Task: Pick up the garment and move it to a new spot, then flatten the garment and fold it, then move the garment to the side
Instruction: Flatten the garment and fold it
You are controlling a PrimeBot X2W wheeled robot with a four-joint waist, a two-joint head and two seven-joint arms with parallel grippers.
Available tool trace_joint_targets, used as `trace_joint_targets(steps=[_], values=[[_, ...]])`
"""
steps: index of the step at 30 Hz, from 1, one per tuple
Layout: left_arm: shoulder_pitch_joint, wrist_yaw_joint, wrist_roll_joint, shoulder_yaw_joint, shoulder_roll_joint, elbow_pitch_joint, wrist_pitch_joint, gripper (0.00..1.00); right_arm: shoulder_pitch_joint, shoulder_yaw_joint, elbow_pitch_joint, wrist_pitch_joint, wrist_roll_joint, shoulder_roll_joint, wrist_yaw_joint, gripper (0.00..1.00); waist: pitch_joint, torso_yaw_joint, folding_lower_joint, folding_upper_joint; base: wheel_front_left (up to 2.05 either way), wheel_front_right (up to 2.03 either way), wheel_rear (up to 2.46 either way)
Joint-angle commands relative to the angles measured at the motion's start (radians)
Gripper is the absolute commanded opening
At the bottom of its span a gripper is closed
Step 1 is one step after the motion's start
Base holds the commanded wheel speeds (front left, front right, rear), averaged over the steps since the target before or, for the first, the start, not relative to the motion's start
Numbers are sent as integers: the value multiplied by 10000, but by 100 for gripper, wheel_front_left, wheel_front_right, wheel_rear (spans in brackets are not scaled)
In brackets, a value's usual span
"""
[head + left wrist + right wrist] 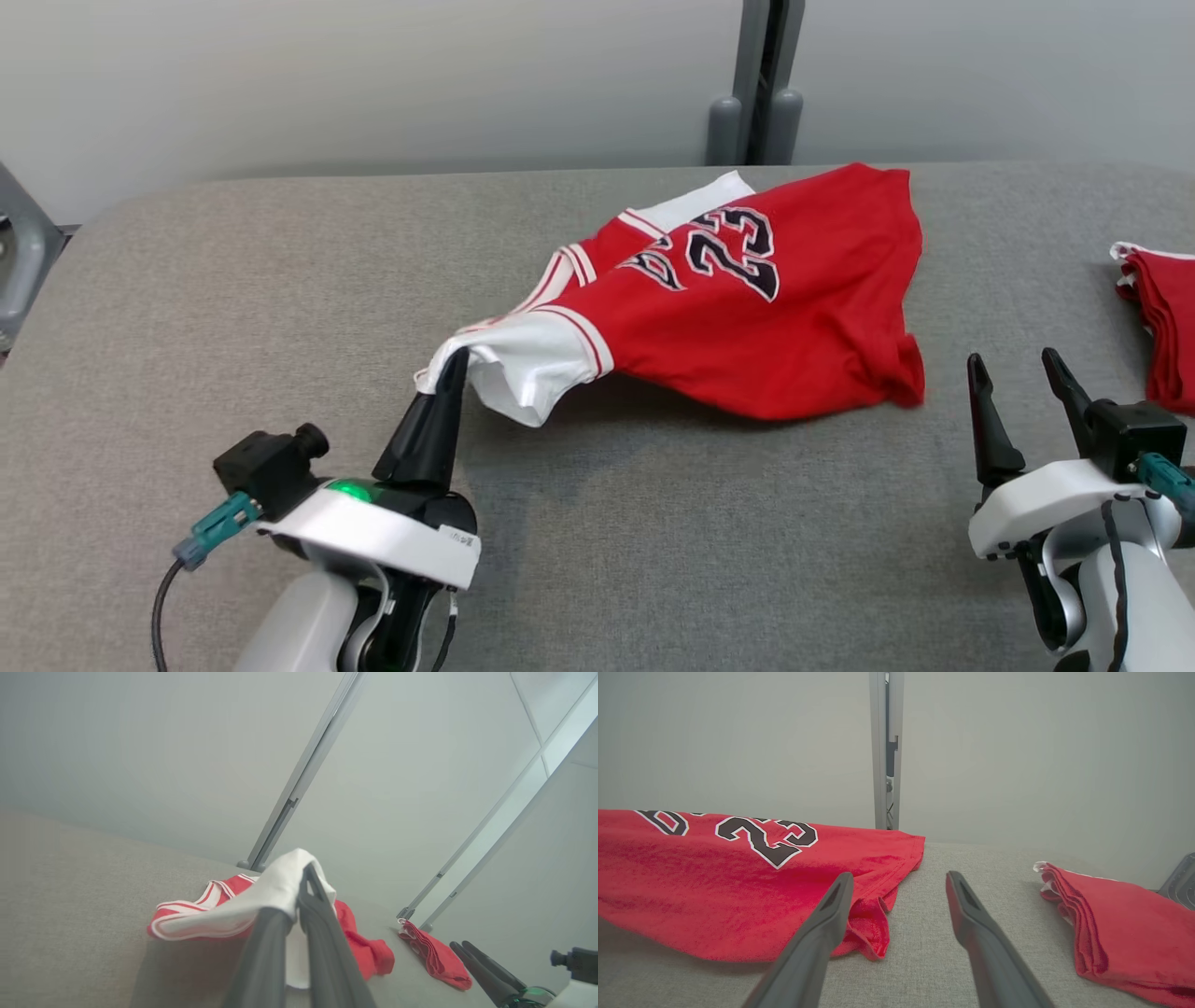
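The garment [747, 317] is a red jersey with white trim and a black 23, lying crumpled on the grey table [233, 280]. My left gripper [455, 359] is shut on its white sleeve at the near left end, and the cloth there is lifted well up. In the left wrist view the white sleeve [275, 891] drapes over the left gripper [301, 877]. My right gripper [1013, 359] stands open at the lower right, beside the jersey's near right corner [868, 933] without touching it; its fingers [822, 933] frame bare table.
A folded red cloth pile [1162, 317] lies at the table's right edge, close to my right arm, and shows as the red pile [1120, 924] in the right wrist view. A grey post [761, 84] stands behind the table against the wall. Grey surface stretches left and front.
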Motion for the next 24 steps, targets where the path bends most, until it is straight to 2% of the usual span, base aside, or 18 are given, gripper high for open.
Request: trace_joint_targets(steps=[1,4,9,10,11,12,13,14,15,17,20,24], values=[[255,105,-74,143,200,-318,11,0,185,-75,103,-86,4,0,-4,100,-134,174,0,0,0,0,0],[629,456,-24,171,440,-427,316,0,179,-99,238,-125,-13,31,-4,100,-211,299,0,0,0,0,0],[1056,1109,655,-418,978,112,1252,0,33,-8,456,-117,-4,54,-4,100,-234,400,0,0,0,0,0],[1089,1221,806,-527,1061,257,1375,5,5,23,493,-117,0,55,-4,100,-231,407,0,0,0,0,0],[1089,1221,806,-527,1061,257,1375,5,5,23,493,-117,0,55,-4,100,-231,407,0,0,0,0,0],[1114,1375,999,-646,1177,476,1537,25,-22,42,530,-112,2,61,-4,100,-226,405,0,0,0,0,0],[1128,1504,1227,-817,1260,676,1651,49,-38,88,562,-111,-1,65,-4,100,-218,397,0,0,0,0,0],[1113,1652,1418,-938,1287,845,1724,96,-57,108,588,-111,-4,66,-4,100,-209,392,0,0,0,0,0],[1126,1805,1514,-1026,1271,1044,1824,100,-89,140,614,-113,-3,68,-4,100,-190,384,0,0,0,0,0],[1064,1983,1662,-1104,1234,1301,1871,100,-146,162,665,-122,14,44,-4,100,-163,389,0,0,0,0,0],[920,2305,1664,-822,1114,1511,1297,100,-160,175,716,-139,45,-3,-4,100,-159,403,0,0,0,0,0],[723,2511,1639,-374,950,1507,404,100,-65,221,814,-154,96,-78,-4,100,-173,451,0,0,0,0,0]])
